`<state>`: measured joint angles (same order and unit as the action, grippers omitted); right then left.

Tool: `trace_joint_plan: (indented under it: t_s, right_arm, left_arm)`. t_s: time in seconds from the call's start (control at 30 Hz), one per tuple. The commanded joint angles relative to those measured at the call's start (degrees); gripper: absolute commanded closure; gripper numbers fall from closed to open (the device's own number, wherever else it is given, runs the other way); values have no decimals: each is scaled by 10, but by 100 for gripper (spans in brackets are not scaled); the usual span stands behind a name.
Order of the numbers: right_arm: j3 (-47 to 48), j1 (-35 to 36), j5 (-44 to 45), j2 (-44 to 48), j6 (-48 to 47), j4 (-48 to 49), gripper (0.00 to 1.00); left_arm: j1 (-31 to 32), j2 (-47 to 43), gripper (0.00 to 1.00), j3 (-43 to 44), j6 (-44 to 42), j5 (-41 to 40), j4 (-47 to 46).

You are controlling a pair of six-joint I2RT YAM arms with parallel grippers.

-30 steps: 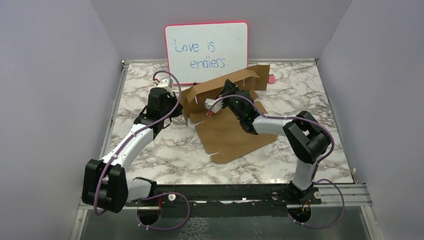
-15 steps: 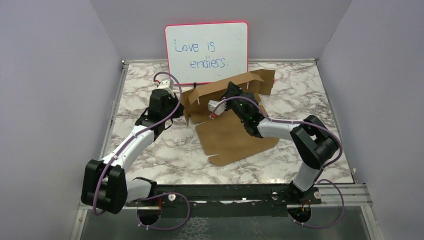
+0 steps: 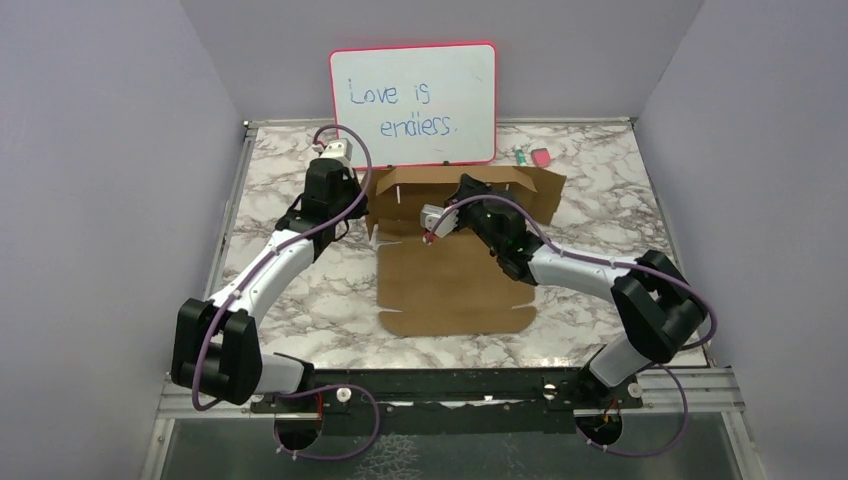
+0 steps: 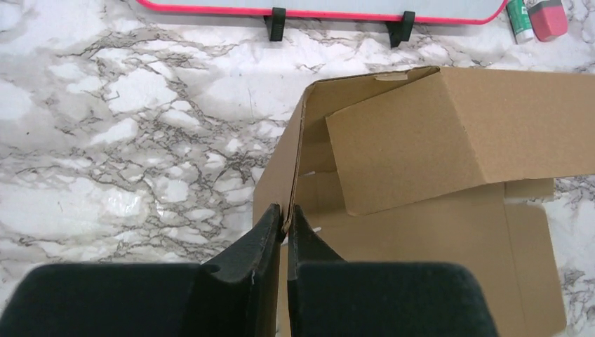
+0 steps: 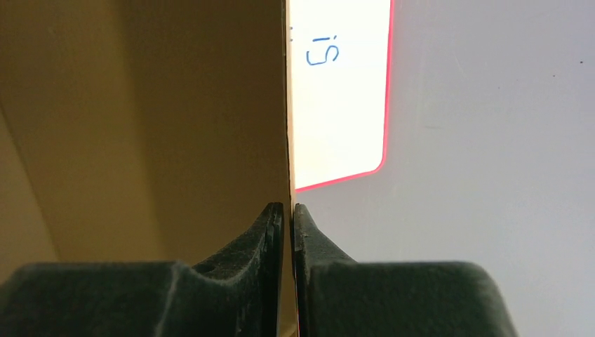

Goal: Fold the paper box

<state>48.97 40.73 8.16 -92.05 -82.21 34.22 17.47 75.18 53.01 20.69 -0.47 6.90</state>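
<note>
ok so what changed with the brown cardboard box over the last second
The plain brown cardboard box turned clockwise in the top view and now sits square to the table edges, with its rear wall upright. The left hand moved farther away. The right hand barely shifted, while its elbow swung rightward. Both hands are clamped on cardboard edges. The pink-framed whiteboard stayed put.

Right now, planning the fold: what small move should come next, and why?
Likely swing the left gripper inward, squaring its pinched end flap against the upright back panel that the right gripper pinches; the rest of the paper box lies flat.
</note>
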Motion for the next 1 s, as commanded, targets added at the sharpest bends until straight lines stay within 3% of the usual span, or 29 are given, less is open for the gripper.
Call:
trace_joint_plan:
  t_s: [0.0,0.3,0.4,0.5,0.7,0.97]
  right_arm:
    - [-24,14,18,40,31,-68,85]
    - [-34,15,54,14,22,-33,90]
    - [-52,15,57,14,9,-15,91]
    - [-83,17,48,23,-19,24,91]
    - [-115,21,42,24,-19,71,91]
    - [-152,22,54,10,-35,153,91]
  left_arm:
    - [0,25,91,32,12,-4,-54]
    - [0,-34,72,-55,60,-1,-137]
    - [1,-61,62,-64,63,2,-138]
    - [1,-96,58,-70,66,-15,-134]
    - [1,-128,58,-84,79,-13,-167]
    - [5,-21,72,-66,92,66,-220]
